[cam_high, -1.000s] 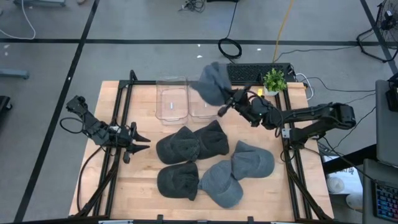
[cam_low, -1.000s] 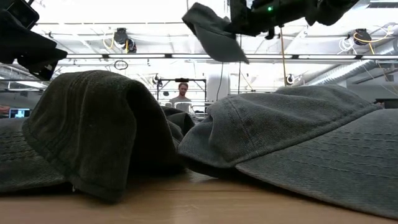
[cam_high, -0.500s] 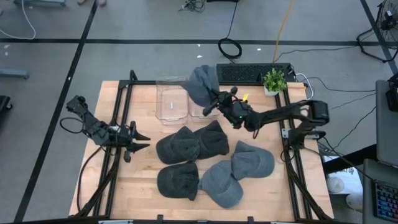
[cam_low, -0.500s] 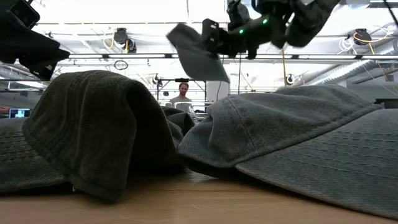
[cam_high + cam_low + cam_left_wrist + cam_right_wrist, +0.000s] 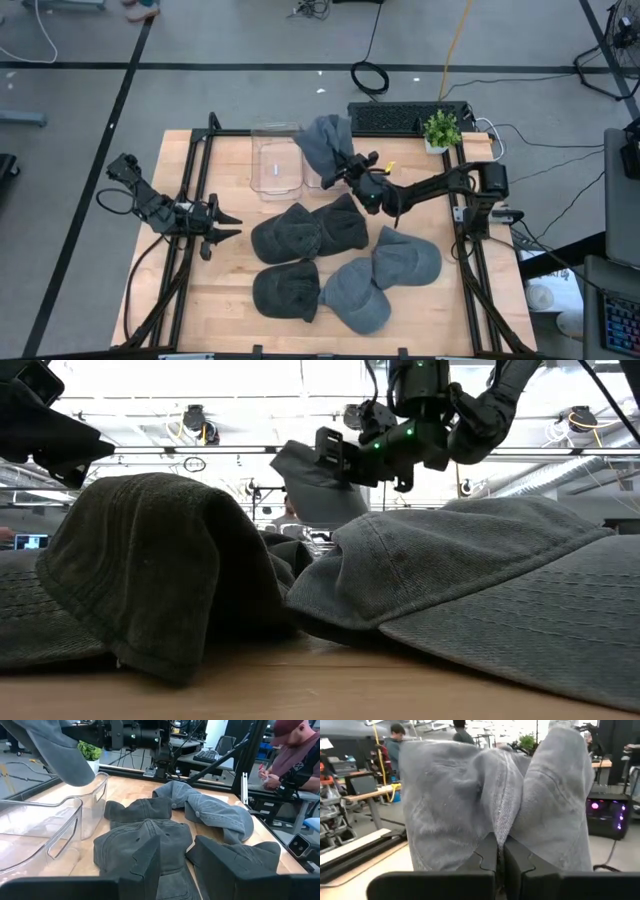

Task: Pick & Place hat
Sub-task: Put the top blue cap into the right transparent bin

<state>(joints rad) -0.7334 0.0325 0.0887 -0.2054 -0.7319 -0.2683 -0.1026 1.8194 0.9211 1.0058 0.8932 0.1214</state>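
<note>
My left gripper waits spread by the bench's left edge. My right gripper, pinching the grey hat, has swung left and lower, now above the clear bins: release looks close.

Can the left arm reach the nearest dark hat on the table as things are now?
Probably yes: the left gripper is open, and the dark hat lies just beyond it with only bare table between them.
</note>
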